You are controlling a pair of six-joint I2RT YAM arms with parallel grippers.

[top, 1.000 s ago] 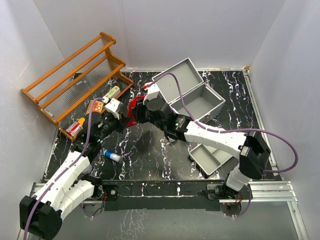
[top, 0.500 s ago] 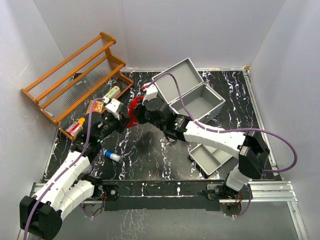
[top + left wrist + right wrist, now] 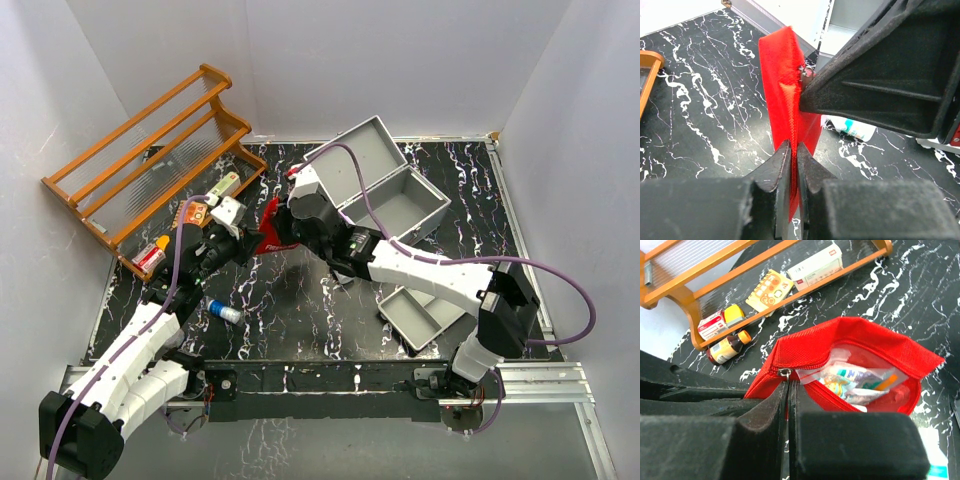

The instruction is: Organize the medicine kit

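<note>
The medicine kit (image 3: 362, 160) is a grey metal case standing open at the back of the table. To its left a red zip pouch (image 3: 270, 236) is held up off the table between both arms. My left gripper (image 3: 794, 150) is shut on the pouch's red fabric edge (image 3: 782, 75). My right gripper (image 3: 788, 385) is shut on the metal zipper pull (image 3: 785, 372) at the end of the pouch's mouth. The pouch (image 3: 840, 340) is partly unzipped, and a clear bag of packets (image 3: 855, 377) shows inside.
An orange wooden rack (image 3: 150, 160) lies at the back left, with a brown bottle (image 3: 727, 347), a yellow-and-red box (image 3: 720, 321), a blister card (image 3: 769, 290) and a white box (image 3: 815, 265) along it. A blue-capped tube (image 3: 224, 312) lies near the left arm. A grey tray (image 3: 420, 315) sits front right.
My right gripper has closed onto the zipper pull and shifted slightly right. The pouch has turned a little between the two grippers. The left arm holds as before.
</note>
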